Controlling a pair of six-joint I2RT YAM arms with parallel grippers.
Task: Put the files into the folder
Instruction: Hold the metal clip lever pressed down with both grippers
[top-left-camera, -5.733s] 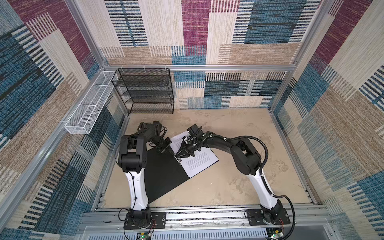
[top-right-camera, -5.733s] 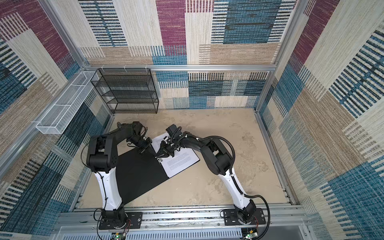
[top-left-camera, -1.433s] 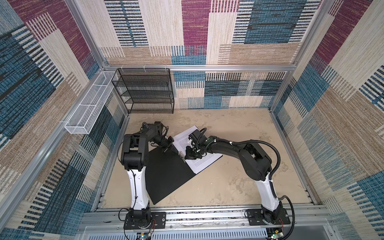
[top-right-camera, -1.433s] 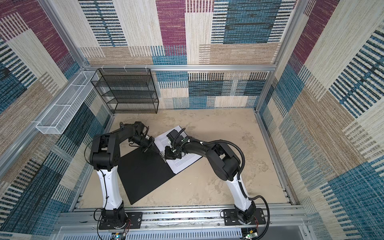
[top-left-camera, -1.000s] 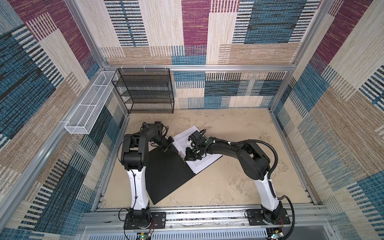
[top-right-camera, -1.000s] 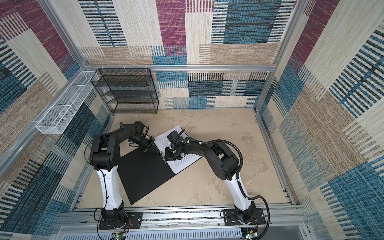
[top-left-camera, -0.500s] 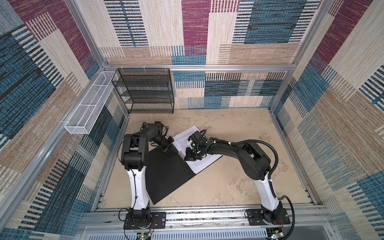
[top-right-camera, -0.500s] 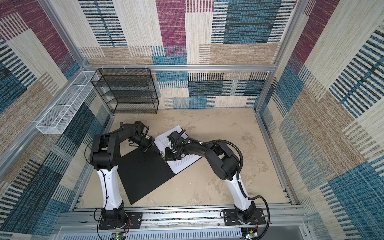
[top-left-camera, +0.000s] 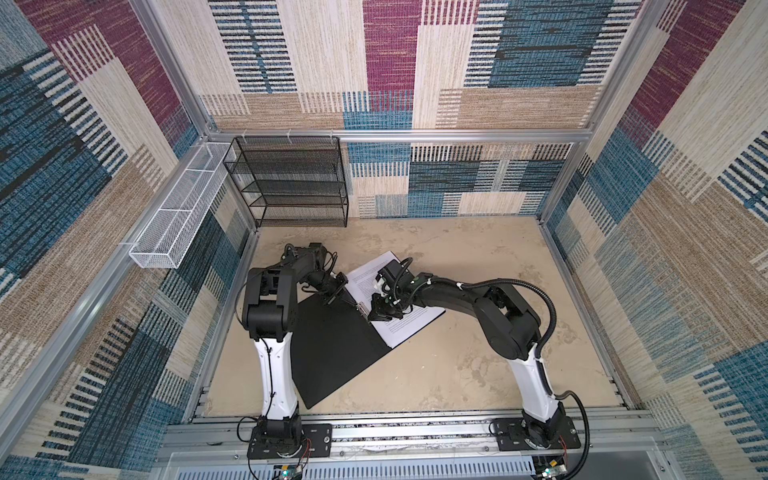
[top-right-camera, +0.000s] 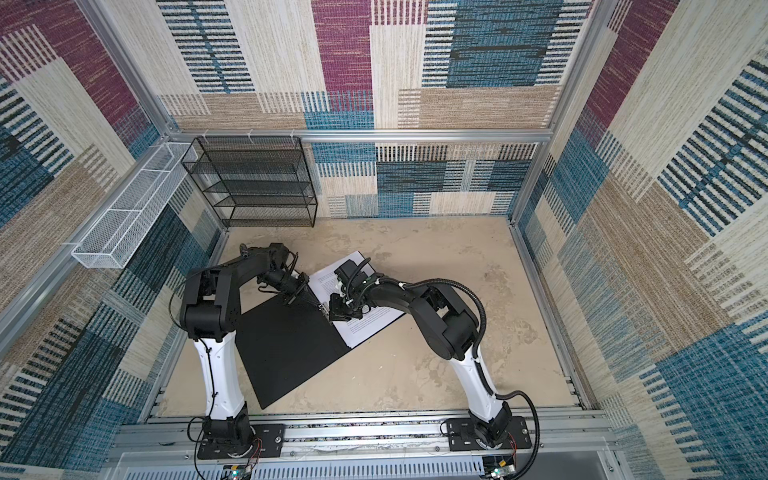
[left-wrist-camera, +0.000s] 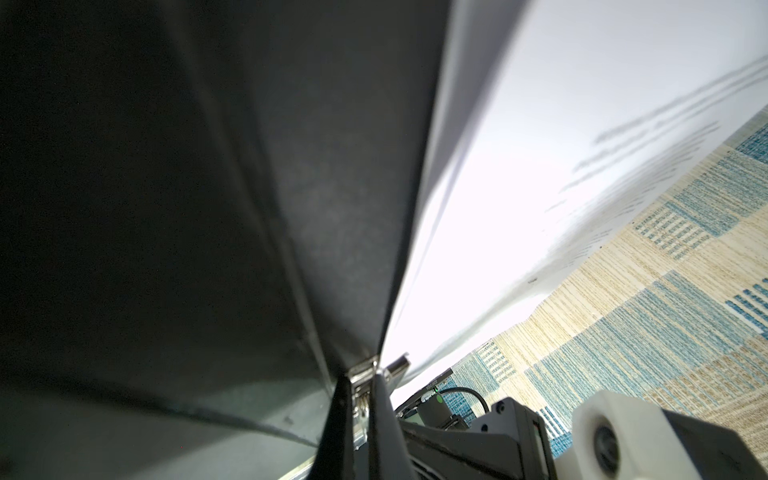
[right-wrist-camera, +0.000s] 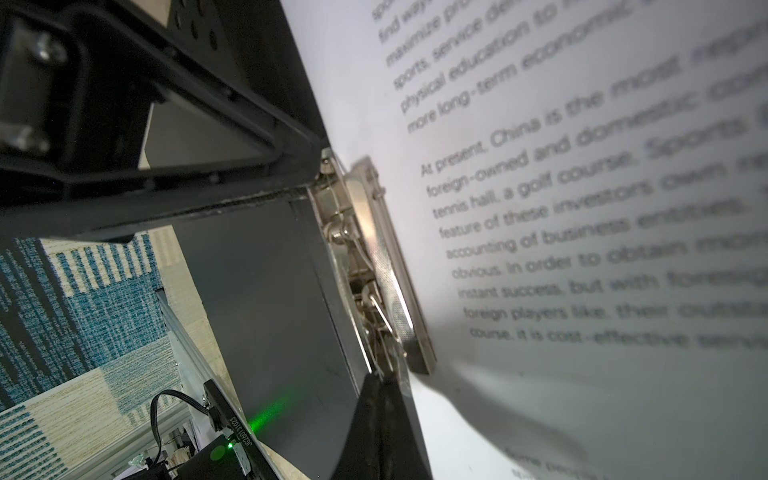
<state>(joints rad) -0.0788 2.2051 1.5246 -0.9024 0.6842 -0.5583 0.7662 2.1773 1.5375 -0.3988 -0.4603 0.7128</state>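
Lately both grippers have moved: left gripper (left-wrist-camera: 360, 376) stays clamped on the ten-o'clock end of the clip bar (right-wrist-camera: 374, 249), right gripper (right-wrist-camera: 381, 380) closed tight at four o'clock, files (top-left-camera: 399, 324) apparently seated.

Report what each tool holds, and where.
Left tool pinches the metal clip at one end. Right tool, shut, touches its other end; a grip cannot be told.

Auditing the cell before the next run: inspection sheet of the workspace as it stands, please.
Surface: beige table, blotchy.
Job's things: folder open flat, black inside up; files on its right half, clip along their inner edge.
Clutter: nothing seen.
Tools: left tool and right tool shut, tips at the clip.
Cables: right arm's hose arches over its elbow.
Surroundings: rack and basket back left; patterned walls.
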